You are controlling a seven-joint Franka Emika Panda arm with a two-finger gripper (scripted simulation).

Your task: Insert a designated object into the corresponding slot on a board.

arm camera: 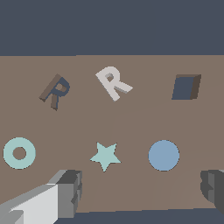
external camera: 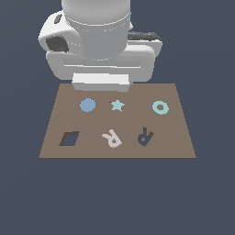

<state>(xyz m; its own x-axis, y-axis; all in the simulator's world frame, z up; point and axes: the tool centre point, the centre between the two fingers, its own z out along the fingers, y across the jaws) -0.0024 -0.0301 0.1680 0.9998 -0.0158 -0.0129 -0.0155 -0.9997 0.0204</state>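
Tool (arm camera: 142, 192) fingers apart, empty; star (arm camera: 105, 156), disc (arm camera: 163, 155) between it and R piece (arm camera: 113, 82).

Board (external camera: 183, 137) matt brown, smooth; R piece (external camera: 112, 138) matt off-white; arm casing (external camera: 98, 50) smooth white.

R piece (external camera: 112, 138): small, flat, off-white/pale beige, letter-R shape. Lies flat on the board (external camera: 183, 137), rotated so it reads roughly upside-down in the exterior view. Sits in the front row, between the diamond cutout and the R slot (external camera: 145, 137), apart from both, not in the slot. In wrist view, R piece (arm camera: 113, 82) shows slight thickness, tilted in-plane.

Slot: dark navy R-shaped cutout, abt same size as the piece, empty, just beside the piece on the exterior view's right; wrist view slot (arm camera: 57, 90) shows recessed walls.

Board: flat brown rectangle, much larger than the pieces.
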